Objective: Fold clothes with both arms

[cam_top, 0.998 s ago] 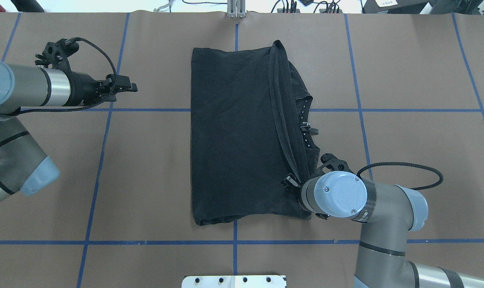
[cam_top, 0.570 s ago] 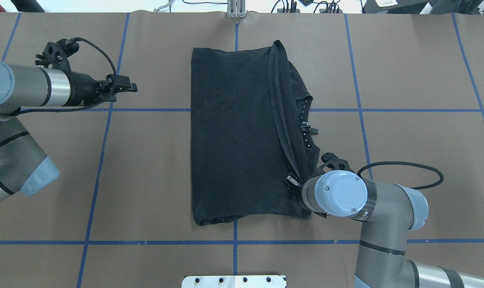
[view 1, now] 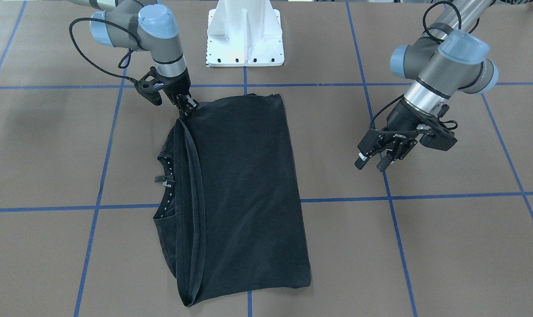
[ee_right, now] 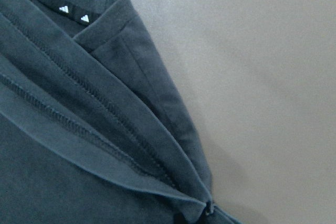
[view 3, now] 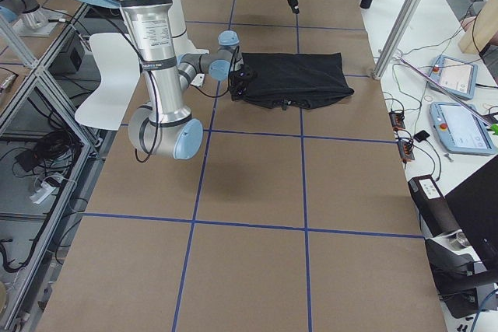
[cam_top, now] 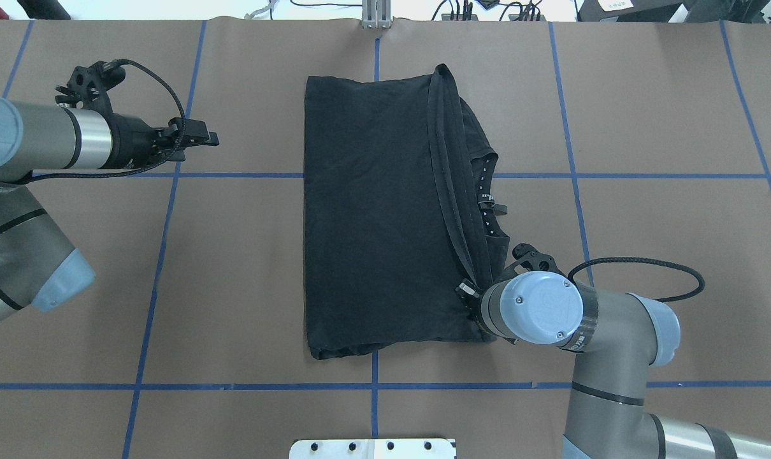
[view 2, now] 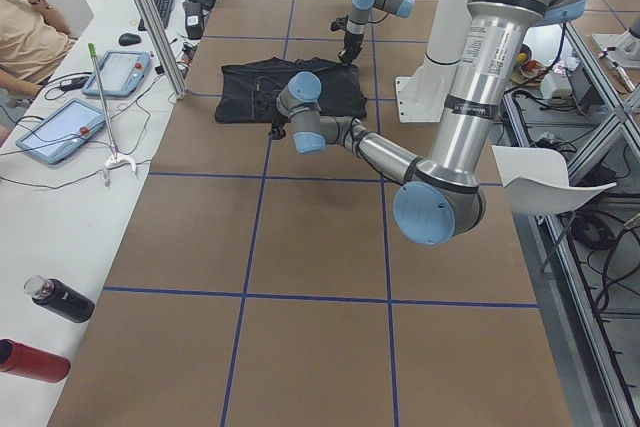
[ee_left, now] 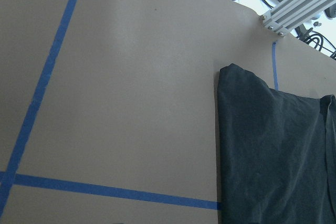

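Black T-shirt [cam_top: 373,217] folded lengthwise, flat at centre of brown tabletop [cam_top: 678,95], collar and label toward robot's right. Right arm [cam_top: 541,309] over shirt's corner nearest robot base; jaws closed, pinching gathered hem layers there. Left arm [view 1: 438,66] well apart from shirt on robot's left, above tabletop; jaws open, holding nothing. Blue tape lines [cam_top: 666,175] cross tabletop, one passing under shirt.

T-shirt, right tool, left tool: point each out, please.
T-shirt [cam_top: 366,217]: overhead exterior view, middle of folded body.
right tool [view 1: 188,107]: front-facing view, tips pinching the shirt's corner.
left tool [view 1: 371,165]: front-facing view, gap between open fingertips.
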Robot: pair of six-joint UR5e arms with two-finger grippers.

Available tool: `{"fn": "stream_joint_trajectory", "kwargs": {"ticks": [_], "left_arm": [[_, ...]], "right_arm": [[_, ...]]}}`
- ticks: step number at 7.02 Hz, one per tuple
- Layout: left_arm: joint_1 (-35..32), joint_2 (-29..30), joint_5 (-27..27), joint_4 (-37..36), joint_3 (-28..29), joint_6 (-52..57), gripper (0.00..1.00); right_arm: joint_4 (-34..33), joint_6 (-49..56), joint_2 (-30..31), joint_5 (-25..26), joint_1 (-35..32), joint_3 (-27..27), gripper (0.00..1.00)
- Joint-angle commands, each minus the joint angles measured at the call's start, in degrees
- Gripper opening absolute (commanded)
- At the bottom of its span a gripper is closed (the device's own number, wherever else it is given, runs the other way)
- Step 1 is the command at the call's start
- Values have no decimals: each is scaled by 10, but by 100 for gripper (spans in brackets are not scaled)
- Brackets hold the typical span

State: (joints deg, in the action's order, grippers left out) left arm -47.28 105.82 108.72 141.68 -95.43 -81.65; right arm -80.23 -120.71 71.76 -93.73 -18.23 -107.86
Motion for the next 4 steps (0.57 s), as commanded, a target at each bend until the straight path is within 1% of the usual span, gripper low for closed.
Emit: {"fn": "stream_joint_trajectory", "kwargs": {"ticks": [1, 4], "left_arm": [[0, 0, 1, 0, -1, 0, 83], [0, 0, 3, 0, -5, 0, 83]], "right_arm": [[2, 0, -1, -1, -4, -1, 0], [-3, 3, -3, -8, -18, -29, 0]]}}
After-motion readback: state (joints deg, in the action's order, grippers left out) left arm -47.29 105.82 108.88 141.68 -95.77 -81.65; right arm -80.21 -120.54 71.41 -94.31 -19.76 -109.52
